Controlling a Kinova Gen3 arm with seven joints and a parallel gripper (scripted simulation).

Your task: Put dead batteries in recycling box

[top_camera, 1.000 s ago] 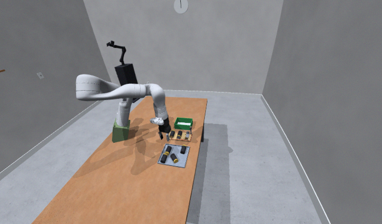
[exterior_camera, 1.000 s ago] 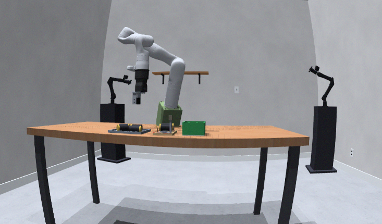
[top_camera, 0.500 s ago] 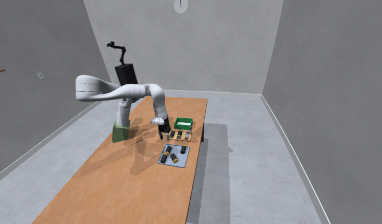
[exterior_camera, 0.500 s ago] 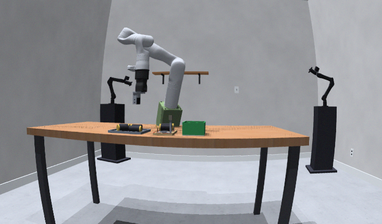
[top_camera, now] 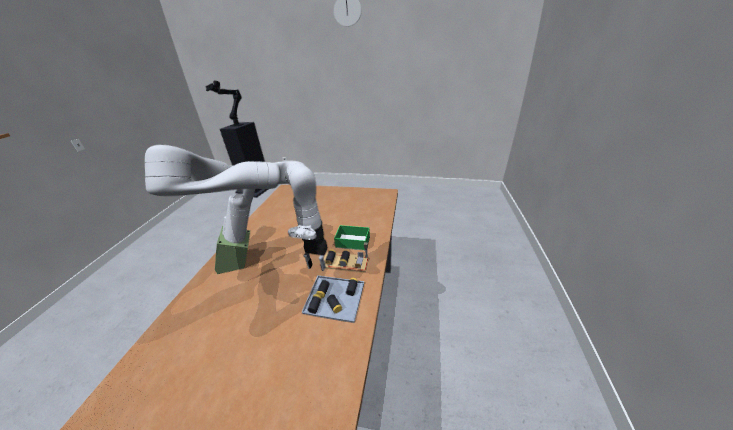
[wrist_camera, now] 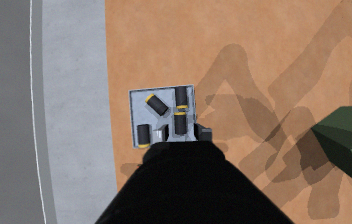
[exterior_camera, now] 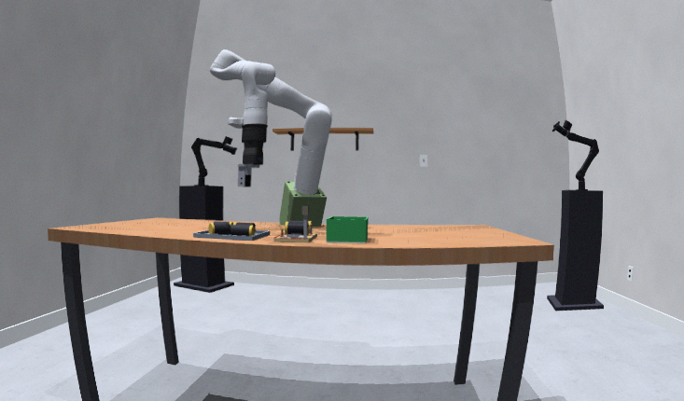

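My gripper (top_camera: 314, 260) (exterior_camera: 244, 176) is open and empty, pointing straight down and hanging high above the table. Below it lies a grey tray (top_camera: 337, 296) with several black batteries with yellow ends lying loose at different angles. In the wrist view the tray (wrist_camera: 163, 116) sits just ahead of my fingertips, with one battery (wrist_camera: 180, 122) between them in the picture. The tan battery holder (top_camera: 349, 260) holds two batteries side by side. The green recycling box (top_camera: 351, 236) stands upright behind the holder. I cannot tell whether the bulb is lit.
The arm's green base (top_camera: 232, 251) stands at the table's left side and shows at the right of the wrist view (wrist_camera: 348, 145). Tray, holder and box all sit near the table's right edge (top_camera: 382, 277). Black camera stands are off the table.
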